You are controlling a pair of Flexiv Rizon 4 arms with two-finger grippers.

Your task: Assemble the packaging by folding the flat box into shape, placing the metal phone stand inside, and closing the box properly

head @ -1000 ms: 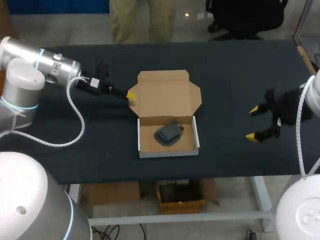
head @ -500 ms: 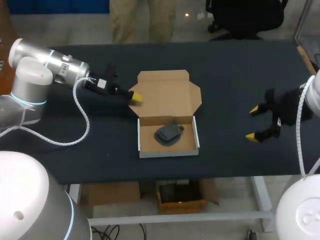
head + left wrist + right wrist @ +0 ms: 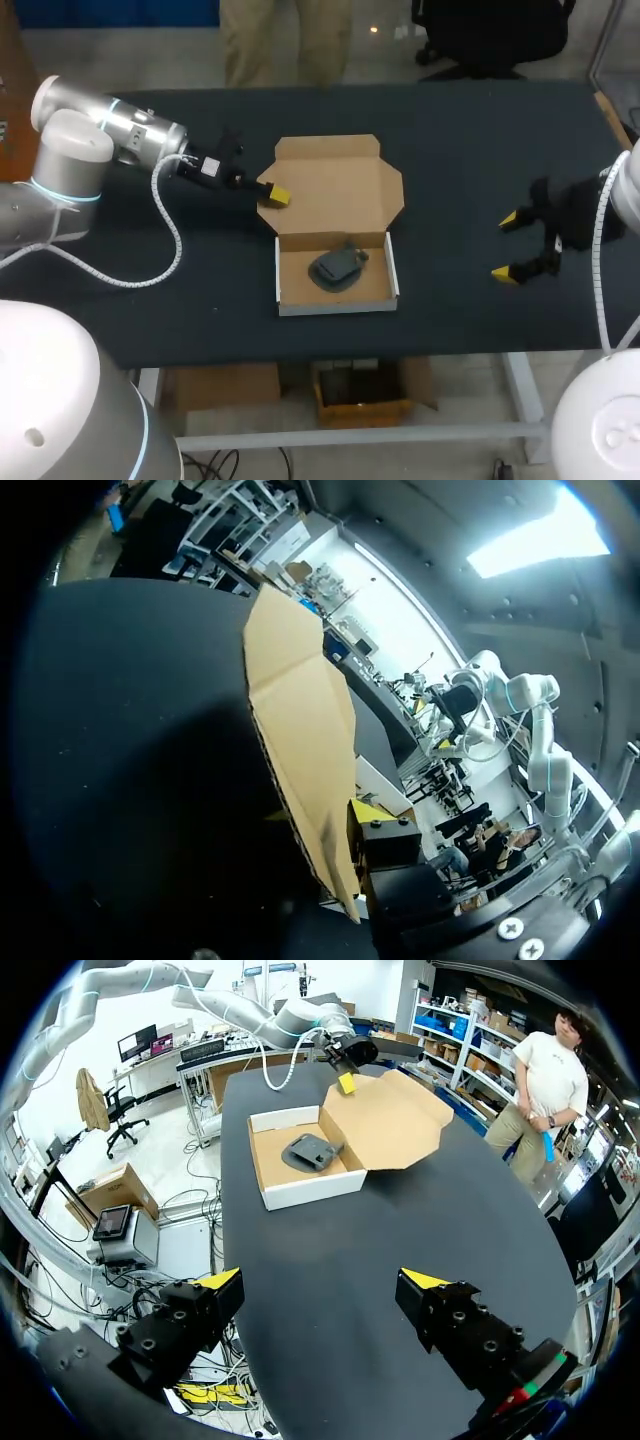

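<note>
The cardboard box point(image 3: 337, 306) stands mid-table as a shallow open tray, its lid point(image 3: 340, 185) laid back flat behind it. The dark metal phone stand point(image 3: 335, 267) lies inside the tray. My left gripper point(image 3: 273, 194) is at the lid's left edge, over the side flap. In the left wrist view the lid point(image 3: 295, 710) runs edge-on right up to the left gripper point(image 3: 372, 852). My right gripper point(image 3: 520, 246) hangs open far right of the box, holding nothing. The right wrist view has the tray point(image 3: 300, 1188), stand point(image 3: 310, 1150) and lid point(image 3: 395, 1120) well ahead of the right gripper point(image 3: 322, 1280).
The black table point(image 3: 470, 140) stretches wide around the box. A white cable loops from my left arm point(image 3: 110, 125) over the table's left part. A person stands beyond the far edge, not touching anything.
My left gripper has shifted right, from just beside the lid to its left edge. The box, the stand and my right arm have not moved.
</note>
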